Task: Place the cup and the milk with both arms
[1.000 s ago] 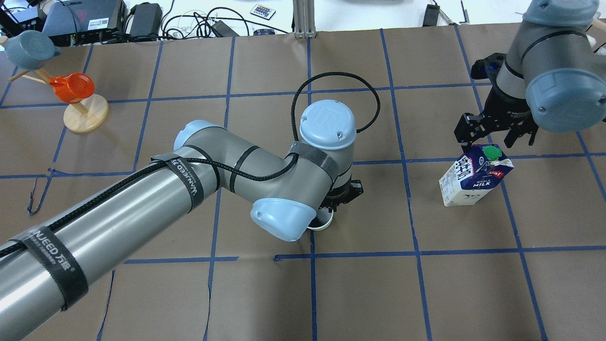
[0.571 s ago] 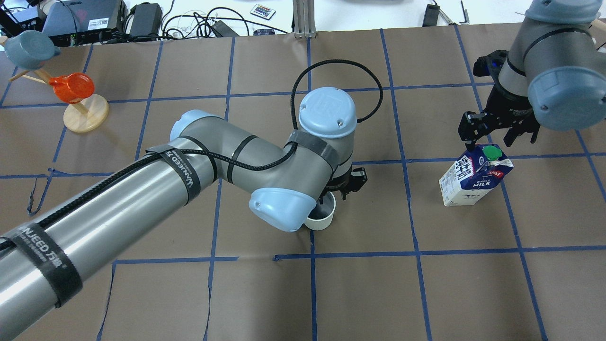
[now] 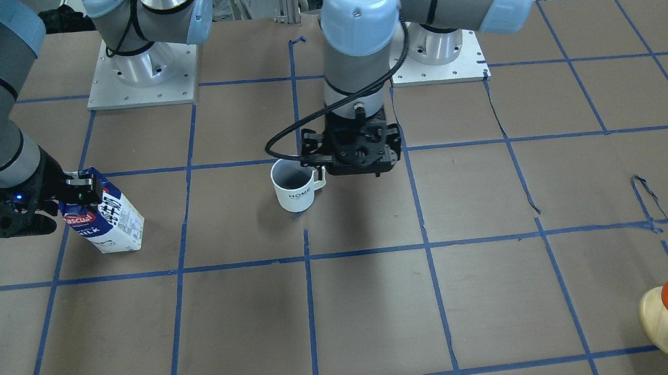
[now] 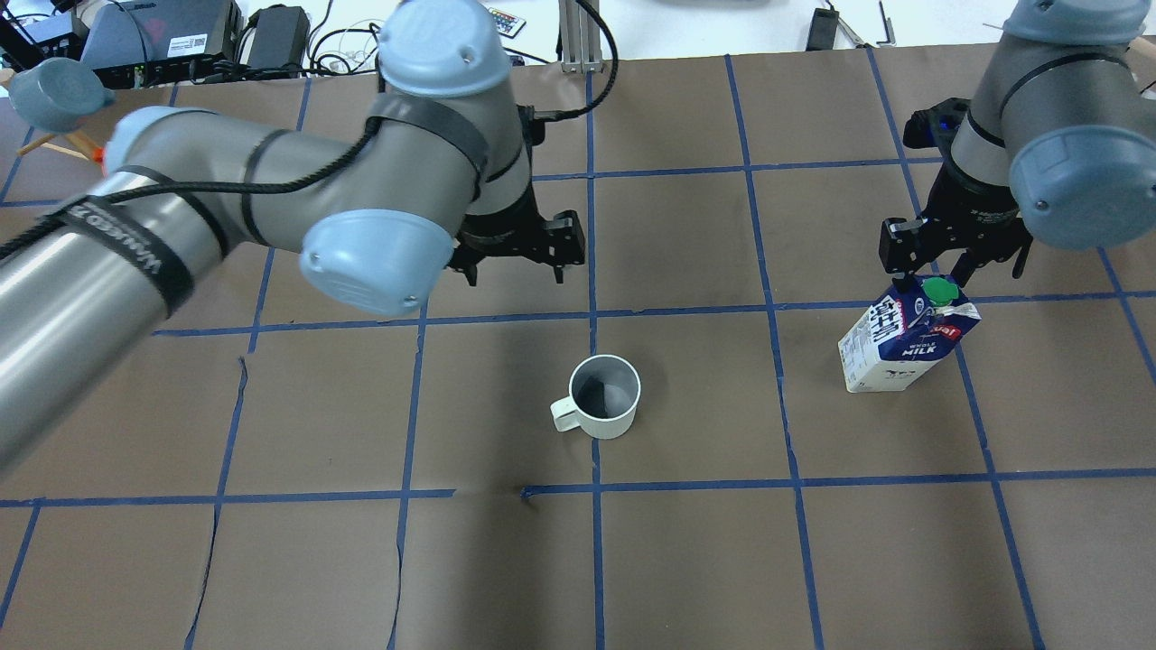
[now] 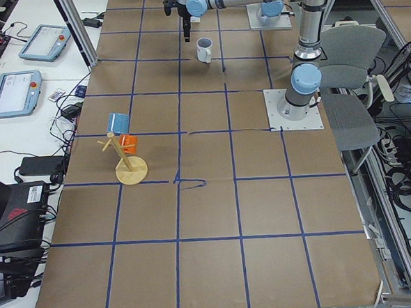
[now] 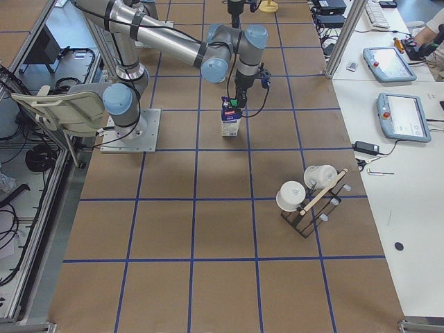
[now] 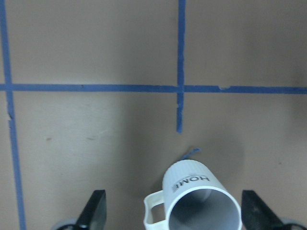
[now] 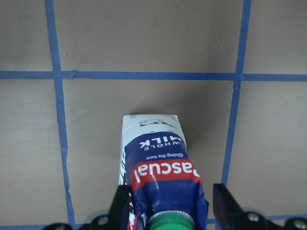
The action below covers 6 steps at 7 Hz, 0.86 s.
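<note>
The cup (image 4: pixel 603 397) is left standing upright on the desk (image 4: pixel 704 560), just beside a crossing of blue tape lines near the middle, its handle turned toward the robot's left. The left gripper (image 4: pixel 515 269), seen down over the cup a second ago, has been raised and drawn back toward the far side; its jaws are held apart and nothing is carried. The cup's placement is judged done. The milk (image 4: pixel 890 352) is stood upright well to the right, unmoved, with the right gripper (image 4: pixel 953 262) kept at its gable top, jaws spread either side and a thin gap seen at one flank. That arm's closing on the milk is judged outstanding.
</note>
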{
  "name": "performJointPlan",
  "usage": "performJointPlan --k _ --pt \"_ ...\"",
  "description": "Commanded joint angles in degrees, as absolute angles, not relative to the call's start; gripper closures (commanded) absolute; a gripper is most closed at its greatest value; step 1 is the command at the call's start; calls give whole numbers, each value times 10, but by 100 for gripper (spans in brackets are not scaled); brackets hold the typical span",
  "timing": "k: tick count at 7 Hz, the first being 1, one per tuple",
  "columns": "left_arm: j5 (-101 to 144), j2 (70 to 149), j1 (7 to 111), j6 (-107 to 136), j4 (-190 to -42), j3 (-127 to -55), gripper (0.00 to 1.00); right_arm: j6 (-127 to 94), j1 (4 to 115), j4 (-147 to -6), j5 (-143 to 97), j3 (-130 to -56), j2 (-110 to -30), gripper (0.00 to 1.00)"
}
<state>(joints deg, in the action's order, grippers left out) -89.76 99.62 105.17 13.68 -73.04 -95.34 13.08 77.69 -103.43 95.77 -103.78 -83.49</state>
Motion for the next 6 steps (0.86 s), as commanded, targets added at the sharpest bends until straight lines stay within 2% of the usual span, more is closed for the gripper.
performJointPlan --k 1,2,4,5,6 --pt "-917 934 943 8 -778 -944 0 128 777 -1022 957 -1038 -835 32" --pt "-917 921 913 1 -800 -927 0 122 777 -1015 957 -1037 -835 32" --pt "-918 928 910 6 -958 -865 0 112 777 -1005 957 -1036 -836 32" --pt "-915 930 910 9 -958 -860 0 112 776 -1005 957 -1035 -836 34" --pt "-911 929 911 10 -957 -861 0 112 776 -1005 958 -1034 -836 55"
